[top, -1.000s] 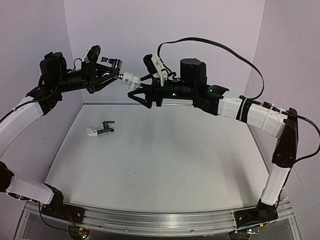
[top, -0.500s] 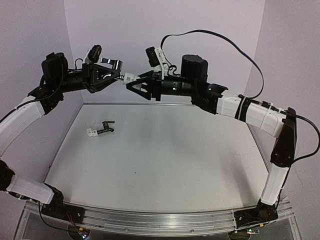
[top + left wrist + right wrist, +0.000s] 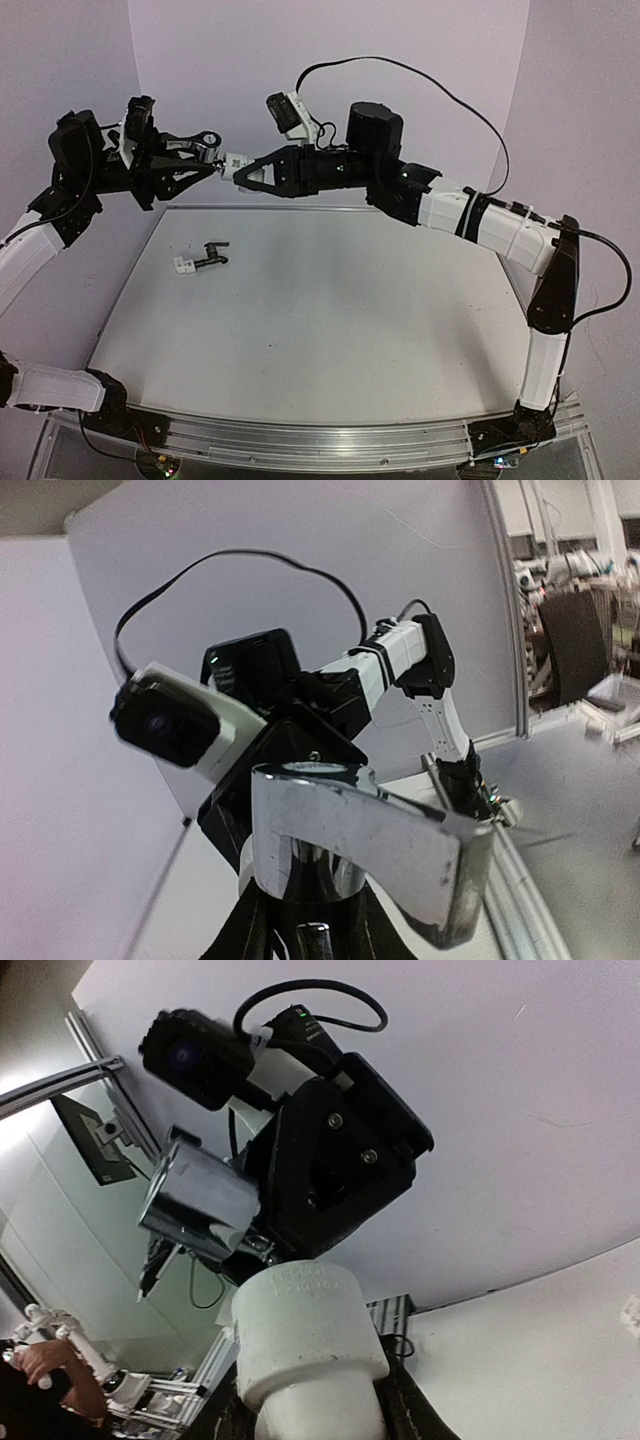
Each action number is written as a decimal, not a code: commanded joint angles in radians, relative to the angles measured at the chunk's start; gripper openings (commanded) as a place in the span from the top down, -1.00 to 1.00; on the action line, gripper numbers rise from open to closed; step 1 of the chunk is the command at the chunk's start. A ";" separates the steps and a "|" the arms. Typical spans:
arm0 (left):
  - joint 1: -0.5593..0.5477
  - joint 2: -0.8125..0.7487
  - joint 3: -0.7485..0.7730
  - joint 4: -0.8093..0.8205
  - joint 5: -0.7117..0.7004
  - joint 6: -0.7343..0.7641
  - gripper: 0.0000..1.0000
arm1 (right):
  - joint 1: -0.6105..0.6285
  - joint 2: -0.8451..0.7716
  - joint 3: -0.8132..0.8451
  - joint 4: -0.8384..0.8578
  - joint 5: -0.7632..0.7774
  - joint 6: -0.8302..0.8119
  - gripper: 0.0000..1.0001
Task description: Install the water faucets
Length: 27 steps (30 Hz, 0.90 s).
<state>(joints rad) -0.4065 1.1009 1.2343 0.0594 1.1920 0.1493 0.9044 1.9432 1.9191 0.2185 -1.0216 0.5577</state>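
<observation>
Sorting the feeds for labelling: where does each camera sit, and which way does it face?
Top external: above and behind, looking down on the table; both arms show, left end effector meeting right end effector mid-air.
Left wrist: faces rightward past its silver faucet at the right arm; own fingers at the bottom.
Right wrist: faces leftward past its white fitting; own fingers at the bottom.
Both wrist views share the silver faucet.
</observation>
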 commanded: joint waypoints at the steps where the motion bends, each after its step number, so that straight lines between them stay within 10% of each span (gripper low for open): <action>1: -0.015 0.003 0.001 0.044 0.274 0.457 1.00 | -0.067 0.037 0.110 0.072 -0.028 0.214 1.00; 12: 0.071 0.189 0.143 0.048 0.485 0.740 1.00 | -0.159 -0.007 0.080 0.065 -0.019 0.345 1.00; 20: 0.081 0.235 0.178 0.037 0.380 0.489 1.00 | -0.200 -0.197 -0.164 -0.006 0.160 -0.001 -0.70; 27: 0.069 0.252 0.173 0.042 0.014 -0.083 1.00 | -0.207 -0.283 -0.221 -0.136 0.293 -0.361 -0.86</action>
<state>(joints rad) -0.3301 1.3582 1.3537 0.0691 1.4266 0.4789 0.6733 1.7251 1.7050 0.1158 -0.8150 0.4625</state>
